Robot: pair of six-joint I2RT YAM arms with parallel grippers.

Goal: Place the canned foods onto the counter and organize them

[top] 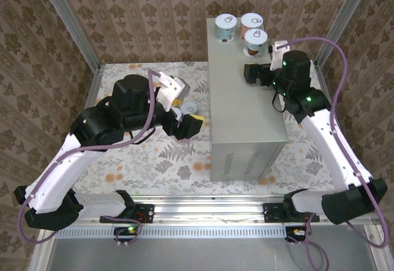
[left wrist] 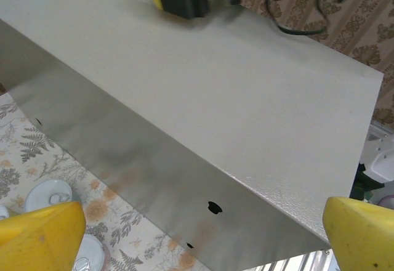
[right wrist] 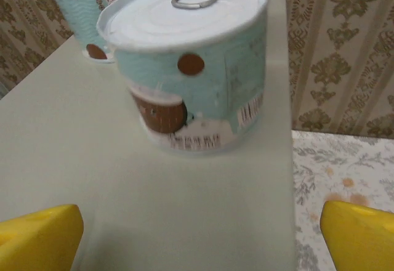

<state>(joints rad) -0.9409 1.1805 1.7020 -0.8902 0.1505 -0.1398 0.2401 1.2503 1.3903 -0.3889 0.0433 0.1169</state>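
Your right gripper [right wrist: 197, 237]: fingers [right wrist: 37, 237] wide (empty). That teal-labelled round tin [right wrist: 191, 80] on the grey metal desk [right wrist: 80, 160] looks rigid, slick; pinch its sides.

A teal-labelled can [right wrist: 191, 68] with a pull-tab lid stands upright on the grey counter [right wrist: 74, 160], near its right edge. A second teal can [right wrist: 92, 6] stands just beyond, to the left. The right gripper [right wrist: 197, 240] is nearer, its yellow fingertips [right wrist: 37, 240] spread wide, clear of both cans.
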